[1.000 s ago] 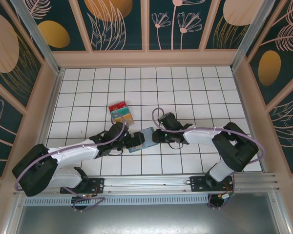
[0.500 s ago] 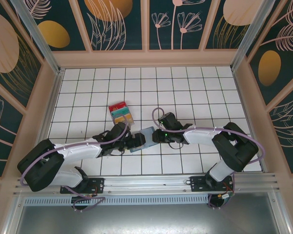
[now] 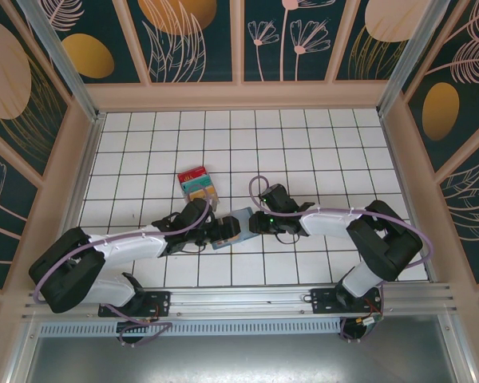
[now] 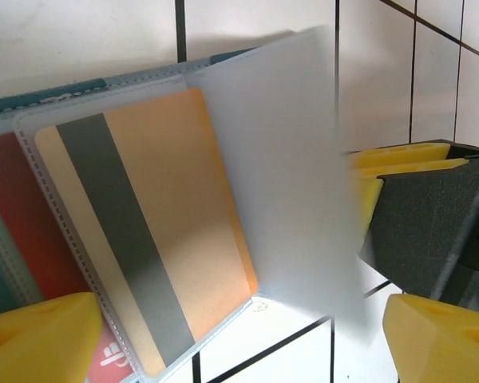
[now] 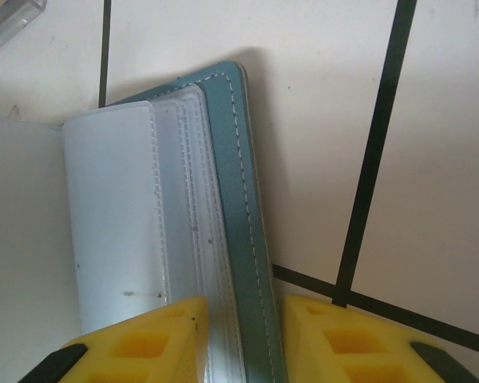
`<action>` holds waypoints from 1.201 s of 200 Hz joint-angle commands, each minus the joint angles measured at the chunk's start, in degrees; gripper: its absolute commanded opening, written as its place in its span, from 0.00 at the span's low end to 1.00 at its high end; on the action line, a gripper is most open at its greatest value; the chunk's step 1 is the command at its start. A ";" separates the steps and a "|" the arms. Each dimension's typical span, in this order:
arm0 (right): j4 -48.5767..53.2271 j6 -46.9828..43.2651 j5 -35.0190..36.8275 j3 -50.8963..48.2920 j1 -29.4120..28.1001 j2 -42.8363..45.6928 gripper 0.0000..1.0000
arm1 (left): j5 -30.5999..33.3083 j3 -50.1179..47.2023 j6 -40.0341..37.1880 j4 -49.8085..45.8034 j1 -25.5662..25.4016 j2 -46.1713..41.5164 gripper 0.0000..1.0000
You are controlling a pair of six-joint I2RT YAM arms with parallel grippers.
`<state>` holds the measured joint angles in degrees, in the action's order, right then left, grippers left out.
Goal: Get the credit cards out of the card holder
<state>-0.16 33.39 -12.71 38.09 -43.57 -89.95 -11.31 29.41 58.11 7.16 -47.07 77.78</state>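
The slate-blue card holder point(image 3: 241, 218) lies open on the white tiles between both arms. My right gripper point(image 5: 239, 335) is part open over its stitched cover edge point(image 5: 238, 199) and some clear sleeves. In the left wrist view, a tan credit card point(image 4: 144, 239) with a grey stripe sits in a clear sleeve, a red card point(image 4: 16, 207) lies beside it, and a frosted sleeve page point(image 4: 287, 159) stands lifted. My left gripper point(image 4: 239, 339) hovers open over them, holding nothing. Red, teal and tan cards point(image 3: 197, 184) lie stacked on the tiles behind the left gripper point(image 3: 221, 230).
The right gripper's yellow pads point(image 4: 399, 159) and dark body show close past the frosted page. Wooden walls point(image 3: 239, 96) ring the tiled floor, and an aluminium rail point(image 3: 303, 299) runs along the near edge. Open tiles lie at the back.
My left gripper has slid a little to the right, closer over the open holder. The right arm and the holder have not moved.
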 commanded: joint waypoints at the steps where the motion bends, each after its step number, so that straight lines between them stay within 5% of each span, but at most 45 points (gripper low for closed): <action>1: -0.58 0.28 -2.10 -0.82 -0.37 -1.98 0.32 | -1.24 1.62 -1.05 1.67 -0.33 0.95 0.93; 85: 2.27 1.42 4.61 -0.98 2.46 4.50 0.48 | -0.53 1.00 -1.06 0.66 -0.36 0.27 0.97; 149: 0.01 0.06 -3.20 0.67 2.97 8.00 0.52 | -0.72 0.76 -0.82 0.93 -0.34 0.41 0.96; 194: -4.14 -0.25 -10.76 0.95 1.97 6.73 0.15 | 4.40 -0.26 0.31 -3.16 -0.39 -3.08 0.93; 213: -4.85 -0.56 -13.47 2.06 1.50 4.50 0.13 | 7.42 -1.79 1.83 -5.31 -0.31 -5.92 0.86; 240: -5.47 -0.61 -15.38 3.85 0.47 1.65 0.13 | 10.29 -4.11 4.00 -7.97 -0.32 -9.07 0.64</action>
<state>-3.40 33.36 -23.99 39.42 -42.06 -86.13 -5.45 27.44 60.03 3.62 -47.07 71.22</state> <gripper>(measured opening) 0.127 0.684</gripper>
